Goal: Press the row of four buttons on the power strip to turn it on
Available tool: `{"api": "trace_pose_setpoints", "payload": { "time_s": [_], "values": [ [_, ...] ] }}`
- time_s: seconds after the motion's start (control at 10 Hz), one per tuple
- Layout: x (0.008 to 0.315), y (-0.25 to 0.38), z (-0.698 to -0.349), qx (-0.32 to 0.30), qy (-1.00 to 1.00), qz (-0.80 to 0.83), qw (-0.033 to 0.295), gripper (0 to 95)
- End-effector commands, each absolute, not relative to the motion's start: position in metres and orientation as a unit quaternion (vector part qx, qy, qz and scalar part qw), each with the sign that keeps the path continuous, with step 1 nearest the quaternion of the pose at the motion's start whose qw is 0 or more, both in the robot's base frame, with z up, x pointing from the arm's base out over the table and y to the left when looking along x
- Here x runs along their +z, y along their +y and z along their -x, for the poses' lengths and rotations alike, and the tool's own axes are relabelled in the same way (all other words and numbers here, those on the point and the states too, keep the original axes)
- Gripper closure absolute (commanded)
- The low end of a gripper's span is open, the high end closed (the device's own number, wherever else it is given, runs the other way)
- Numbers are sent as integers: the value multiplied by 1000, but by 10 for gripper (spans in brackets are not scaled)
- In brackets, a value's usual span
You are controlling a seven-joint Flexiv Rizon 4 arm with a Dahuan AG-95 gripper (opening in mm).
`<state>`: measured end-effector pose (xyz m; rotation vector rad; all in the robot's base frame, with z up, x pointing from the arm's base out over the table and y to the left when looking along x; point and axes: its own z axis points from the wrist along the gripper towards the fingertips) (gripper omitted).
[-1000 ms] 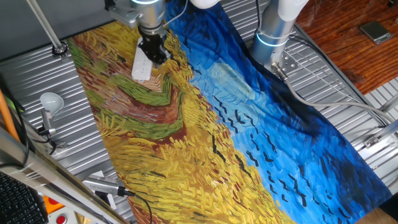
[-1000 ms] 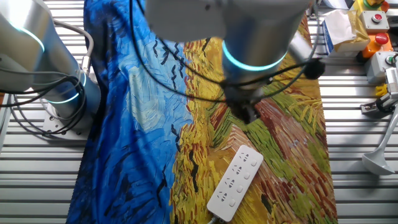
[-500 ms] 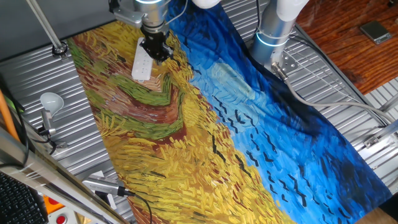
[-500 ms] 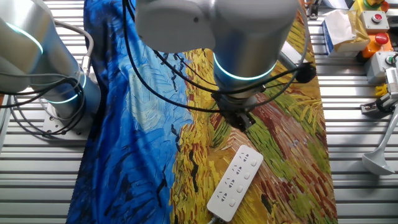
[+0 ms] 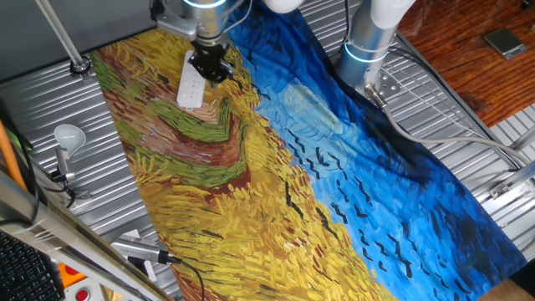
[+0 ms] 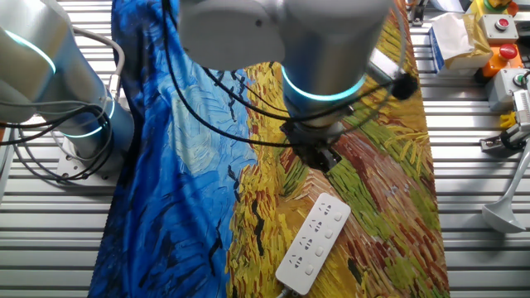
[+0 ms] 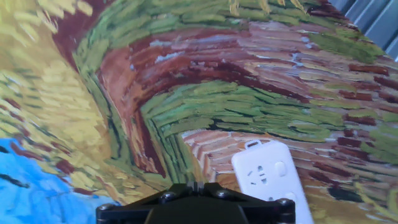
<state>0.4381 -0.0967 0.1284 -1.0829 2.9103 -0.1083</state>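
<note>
Gripper (image 5: 209, 68) hung over the painted cloth (image 5: 251, 184) at the far end of the table, black against the yellow and brown brushwork. Its fingertips were not visible in any view: in the hand view only the dark gripper body (image 7: 196, 204) filled the bottom edge, and in the other fixed view the grey wrist with its lit cyan ring (image 6: 323, 89) covered most of the hand (image 6: 319, 153). Finger opening could therefore not be determined, and no contact with any object was visible. The power strip (image 5: 191, 84) lay flat on the cloth just beside the gripper; in the hand view its rounded end (image 7: 267, 174) appeared to the right of the gripper body and slightly ahead of it. In the other fixed view the power strip (image 6: 313, 242) lay diagonally on the cloth, near the hand but apart from it, with nothing covering it. The row of four buttons (image 6: 319, 246) appeared only as small pale marks along the top face. A white ladle lay on the ribbed metal table (image 5: 109, 201), well apart from the gripper.
</note>
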Motion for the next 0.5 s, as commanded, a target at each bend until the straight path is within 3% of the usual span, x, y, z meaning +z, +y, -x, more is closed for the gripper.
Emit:
{"api": "trace_pose_setpoints", "payload": {
  "time_s": [0.1,0.2,0.3,0.4,0.5],
  "values": [
    [127,-99,-434,-17,941,338,15,950],
    [128,-112,-427,-7,934,358,18,760],
    [128,-129,-421,-4,925,380,18,760],
    [128,-143,-418,-4,916,401,18,570],
    [126,-156,-416,-1,910,413,19,570]
  ]
}}
